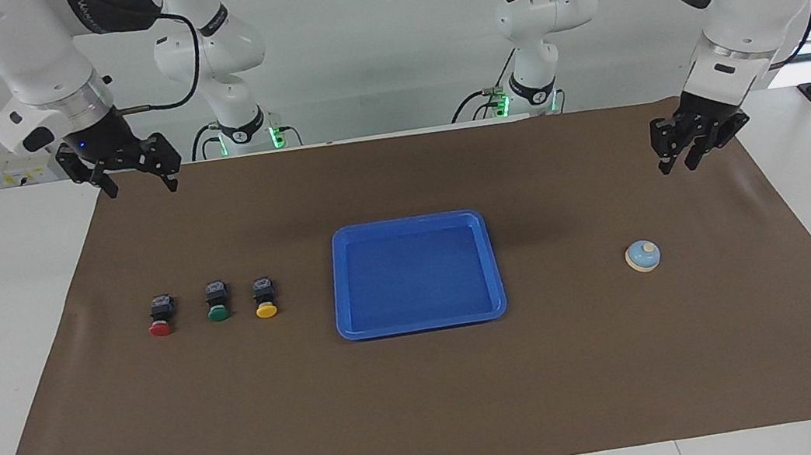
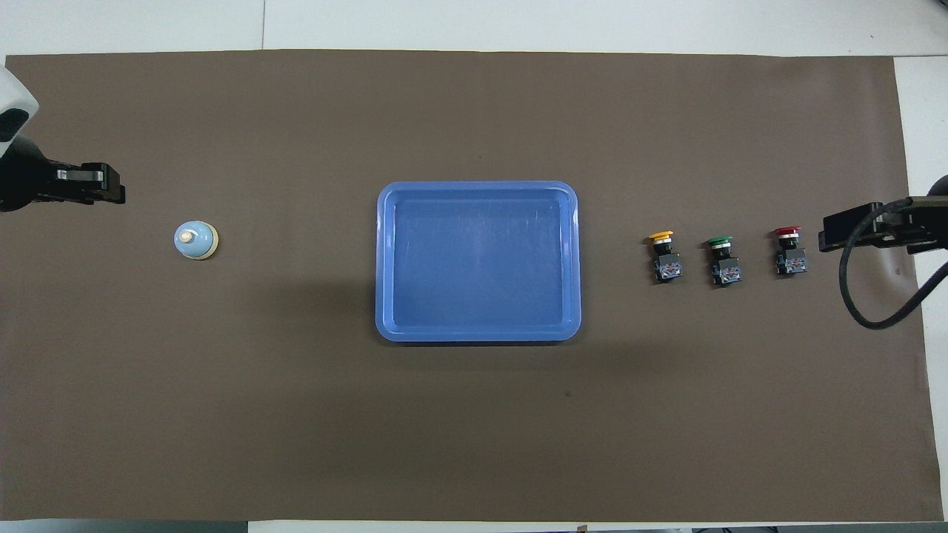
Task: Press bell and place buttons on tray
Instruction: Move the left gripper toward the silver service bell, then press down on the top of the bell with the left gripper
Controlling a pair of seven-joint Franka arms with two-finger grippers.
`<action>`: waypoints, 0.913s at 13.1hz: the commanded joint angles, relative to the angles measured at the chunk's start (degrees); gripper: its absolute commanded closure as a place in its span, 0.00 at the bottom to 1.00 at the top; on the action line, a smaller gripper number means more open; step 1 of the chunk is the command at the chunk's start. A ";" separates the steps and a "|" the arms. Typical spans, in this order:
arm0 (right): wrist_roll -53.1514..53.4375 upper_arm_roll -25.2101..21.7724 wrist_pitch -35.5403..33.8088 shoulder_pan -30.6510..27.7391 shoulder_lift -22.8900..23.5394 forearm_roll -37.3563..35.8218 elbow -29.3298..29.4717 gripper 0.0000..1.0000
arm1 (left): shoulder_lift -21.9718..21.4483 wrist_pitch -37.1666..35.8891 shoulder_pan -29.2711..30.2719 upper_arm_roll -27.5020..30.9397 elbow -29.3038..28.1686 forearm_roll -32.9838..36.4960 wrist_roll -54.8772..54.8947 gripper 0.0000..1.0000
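Observation:
The light blue bell sits on the brown mat toward the left arm's end. My left gripper hangs over bare mat beside the bell, apart from it, shut on nothing. The red button, the green button and the yellow button lie in a row toward the right arm's end. The blue tray lies mid-table with nothing in it. My right gripper waits open over the mat's edge.
The brown mat covers most of the white table. A black cable loops down from the right arm near the red button. Two further robot arms stand at the table's back edge.

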 commanded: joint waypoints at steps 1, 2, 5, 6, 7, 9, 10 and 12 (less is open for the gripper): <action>-0.45 0.55 -1.04 -0.80 -0.09 0.08 0.33 0.00 | 1.60 7.18 1.85 0.08 -5.70 0.34 0.80 1.00; -0.45 0.55 -1.04 -0.80 -0.09 0.08 0.33 0.00 | 3.09 10.34 2.21 0.08 -7.11 0.34 0.71 1.00; -0.45 0.55 -1.04 -0.80 -0.09 0.08 0.42 0.00 | 6.96 17.20 3.17 0.08 -10.37 0.34 0.80 1.00; -0.45 0.55 -1.04 -0.80 -0.09 0.08 0.34 0.00 | 7.49 19.48 4.05 0.08 -11.60 0.34 0.71 1.00; -0.45 0.46 -1.04 -0.80 -0.09 0.08 0.33 0.00 | 8.02 21.16 4.05 0.08 -12.83 0.34 0.54 1.00; -0.45 0.55 -1.04 -0.80 -0.09 0.08 0.33 0.00 | 8.99 22.84 3.97 0.08 -14.77 0.34 0.54 1.00; -0.45 0.55 -1.04 -0.80 -0.09 0.08 0.33 0.00 | 8.91 23.72 4.14 0.16 -16.43 0.34 0.62 1.00; -0.45 0.55 -1.04 -0.80 -0.09 0.08 0.42 0.00 | 8.64 26.18 4.14 0.16 -19.07 0.34 0.63 1.00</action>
